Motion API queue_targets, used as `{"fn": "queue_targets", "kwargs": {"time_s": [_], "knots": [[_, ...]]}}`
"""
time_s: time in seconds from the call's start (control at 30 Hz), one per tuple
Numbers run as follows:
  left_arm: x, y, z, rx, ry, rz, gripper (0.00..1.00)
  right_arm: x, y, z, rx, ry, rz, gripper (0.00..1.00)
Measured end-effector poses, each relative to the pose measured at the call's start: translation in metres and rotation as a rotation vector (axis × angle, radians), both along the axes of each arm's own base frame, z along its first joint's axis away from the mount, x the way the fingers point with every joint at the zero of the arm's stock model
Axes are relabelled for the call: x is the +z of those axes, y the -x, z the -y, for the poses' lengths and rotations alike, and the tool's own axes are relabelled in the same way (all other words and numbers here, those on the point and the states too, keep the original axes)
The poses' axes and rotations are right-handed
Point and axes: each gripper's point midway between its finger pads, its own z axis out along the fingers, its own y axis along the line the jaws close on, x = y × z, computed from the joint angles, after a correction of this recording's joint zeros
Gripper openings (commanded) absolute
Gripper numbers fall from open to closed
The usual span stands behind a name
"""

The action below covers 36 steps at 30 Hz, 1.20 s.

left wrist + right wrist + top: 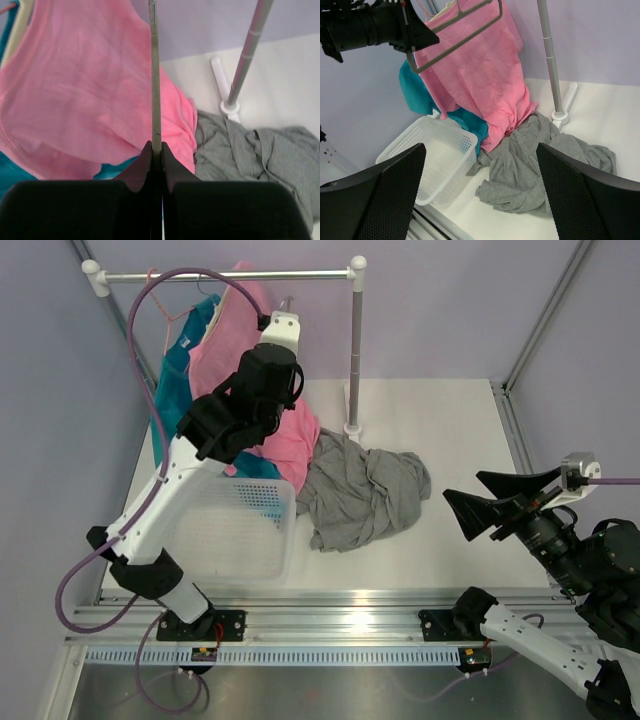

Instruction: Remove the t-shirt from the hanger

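Two arms show in the overhead view. The left arm (180,475) stretches from its base up over the white basket (285,502), its wrist raised among the hanging clothes under the rail (230,276) and its fingers hidden beyond the wrist. The right arm (560,545) sits folded at the right side of the table (450,420), and the right gripper (462,486) points left with its jaws spread wide, holding nothing. The t-shirt (365,490) lies off the hanger, a crumpled grey heap on the table between the basket and the right gripper, near the foot of the post (355,350). From the left wrist, the left gripper (156,150) is clamped tight on the hanger (155,75), seen edge-on as a thin greyish bar rising from between the fingers in front of the pink garment (85,85); the grey t-shirt lies rumpled at lower right. From the right wrist, the hanger is bare and tilted in the left gripper at upper left, its triangle crossing the pink garment, with the teal garment (415,92) behind. The t-shirt lies below in deep folds, just beside the pink hem, and the right gripper's own fingers stand wide apart at either side.
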Motion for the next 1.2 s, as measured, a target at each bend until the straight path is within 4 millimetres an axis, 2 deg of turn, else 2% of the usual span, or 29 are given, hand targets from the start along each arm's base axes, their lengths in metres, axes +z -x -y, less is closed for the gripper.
{"fn": "queue_targets", "kwargs": {"time_s": [0.1,0.2,0.37,0.5,0.77,1.2], "knots": [[0.014,-0.017,-0.002,0.015,0.007,0.038,0.00,0.001,0.004,0.001,0.010,-0.021,-0.005,0.99],[0.018,-0.034,0.002,0.000,0.021,0.056,0.00,0.000,0.006,0.000,0.021,-0.026,-0.014,0.99],[0.009,-0.069,0.006,-0.015,0.018,0.060,0.00,-0.004,0.006,-0.001,0.027,-0.021,-0.030,0.99],[0.000,-0.089,0.012,-0.046,-0.004,0.062,0.00,-0.007,0.007,-0.001,0.029,-0.020,-0.032,0.99],[0.007,-0.101,0.023,-0.097,-0.005,0.122,0.00,-0.007,0.013,0.000,0.049,-0.028,-0.022,1.00],[0.015,-0.110,0.012,-0.071,-0.002,0.152,0.00,-0.011,0.013,-0.002,0.056,-0.021,-0.028,1.00]]}}
